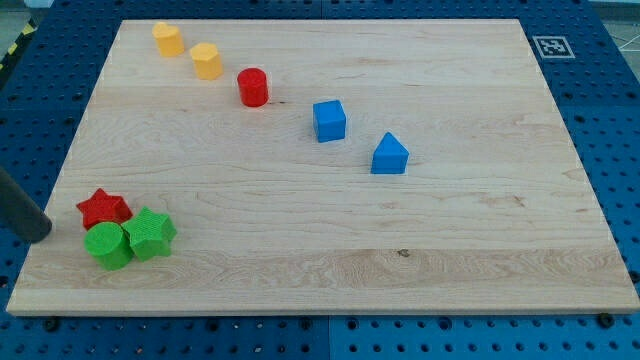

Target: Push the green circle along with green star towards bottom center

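The green circle (108, 245) sits near the board's lower left corner. The green star (150, 233) touches it on its right. The red star (103, 208) lies just above them, touching both. My tip (42, 232) is the end of the dark rod coming in from the view's left edge. It stands a short way left of the green circle and the red star, apart from them.
Two yellow blocks (168, 39) (206, 61) and a red cylinder (253, 87) run in a diagonal at the upper left. A blue cube (329, 120) and a blue triangular block (389, 154) lie near the middle. The wooden board (400, 270) ends just below the green blocks.
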